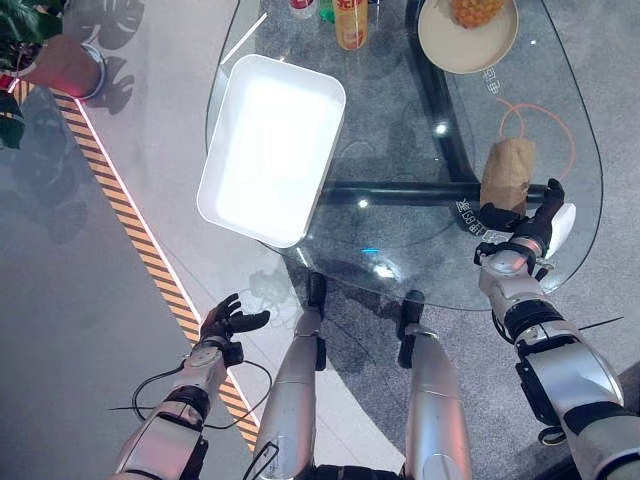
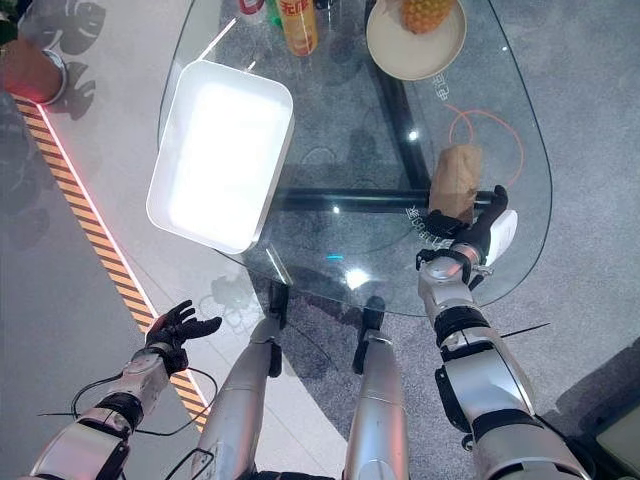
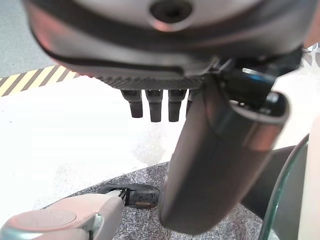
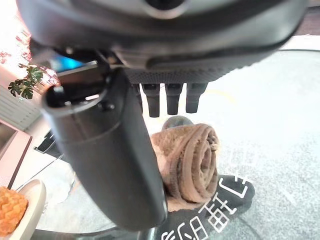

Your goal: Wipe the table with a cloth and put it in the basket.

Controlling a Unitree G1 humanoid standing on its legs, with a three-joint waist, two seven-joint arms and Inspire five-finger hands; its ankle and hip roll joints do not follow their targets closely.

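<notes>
I'm looking down on a round glass table [image 1: 400, 150] over grey carpet, with a hazard-striped line on the floor to my left and a potted plant [image 1: 30, 45] in the far corner. From the left eye, the white basket [image 1: 270, 145] sits on the table's left part, a plate [image 1: 467, 38] with a pineapple [image 1: 475, 10] at the far edge and a bottle [image 1: 350, 22] beside it. The brown cloth [image 1: 507, 172] lies rolled near the right rim, and my right hand [image 1: 530, 225] is at its near end, fingers reaching up beside it. My left hand [image 1: 225, 320] is just off the table's near left edge, a little above the height of its top.

The right eye shows the same layout; the cloth [image 2: 455, 180] is well apart from the basket [image 2: 220, 150].

In the left wrist view the left hand's fingers [image 3: 152, 102] are straight and hold nothing.

In the right wrist view the fingers [image 4: 172, 100] hang straight just above the rolled cloth [image 4: 192, 165], the thumb alongside it, not closed on it.

My judgement: the task is at the start: the cloth is not yet grasped, so wiping and the drop into the basket both remain
</notes>
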